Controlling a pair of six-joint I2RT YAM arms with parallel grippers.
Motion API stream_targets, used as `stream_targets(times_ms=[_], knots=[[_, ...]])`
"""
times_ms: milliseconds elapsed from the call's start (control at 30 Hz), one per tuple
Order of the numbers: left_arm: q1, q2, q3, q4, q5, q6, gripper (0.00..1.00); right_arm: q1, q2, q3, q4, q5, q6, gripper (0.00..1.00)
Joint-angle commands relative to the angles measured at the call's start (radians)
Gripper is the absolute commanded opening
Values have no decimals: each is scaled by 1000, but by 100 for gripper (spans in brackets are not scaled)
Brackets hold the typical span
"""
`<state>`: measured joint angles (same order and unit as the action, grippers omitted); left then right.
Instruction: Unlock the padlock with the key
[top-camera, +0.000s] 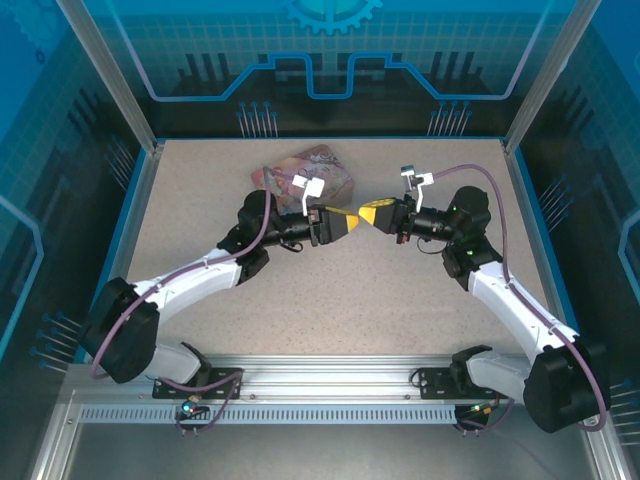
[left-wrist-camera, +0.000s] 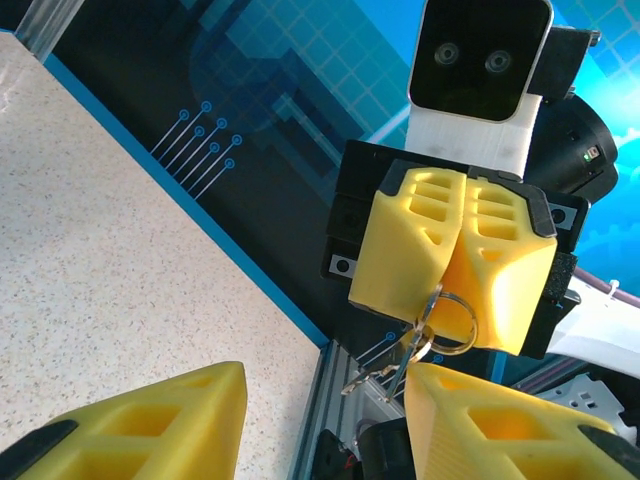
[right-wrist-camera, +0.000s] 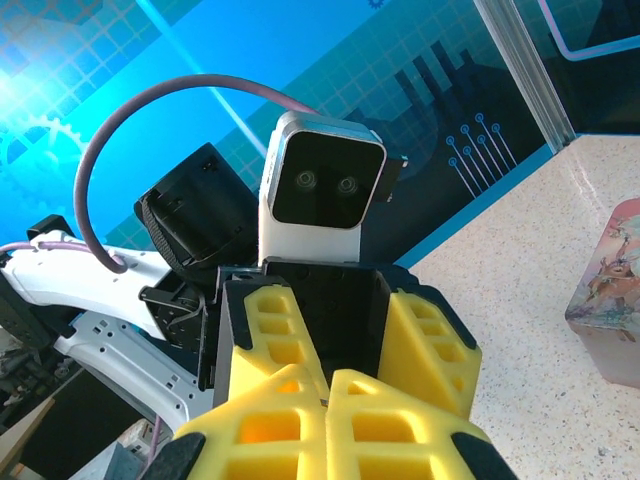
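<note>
top view looks down on the table (top-camera: 190, 215); wrist views face each other up close.

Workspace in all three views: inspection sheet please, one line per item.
Surface: speckled beige table, no spills or marks seen.
Job's things: key hangs from a silver ring pinched in the right gripper.
Clutter: pink tin box on the table behind the left arm.
Grippers: right gripper shut on the key's ring; left gripper open, facing it at close range.
Cables: purple cable loops off each arm, away from the fingers.
Surroundings: blue printed panels around the table; aluminium rail at the arm bases.
</note>
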<state>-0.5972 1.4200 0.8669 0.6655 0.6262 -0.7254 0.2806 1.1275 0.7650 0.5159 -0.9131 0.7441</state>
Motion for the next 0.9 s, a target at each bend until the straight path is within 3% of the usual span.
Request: stream_targets(times_ms=[0, 200, 367, 467, 600, 867], knots=[[-8, 17, 9, 73, 29, -16, 44, 0, -5, 28, 16, 2, 13, 0], [-9, 16, 15, 85, 30, -10, 31, 6, 2, 30, 19, -1, 17, 0], [-9, 12, 15, 90, 32, -6, 26, 11, 3, 31, 22, -4, 18, 0], [-10, 11, 15, 91, 32, -6, 34, 12, 8, 30, 24, -6, 20, 0], [-7, -11, 2, 83, 24, 14, 35, 10, -2, 28, 15, -4, 17, 0], [8, -210, -47, -101, -42, 238, 47, -32, -44, 49, -72, -35, -23, 0]])
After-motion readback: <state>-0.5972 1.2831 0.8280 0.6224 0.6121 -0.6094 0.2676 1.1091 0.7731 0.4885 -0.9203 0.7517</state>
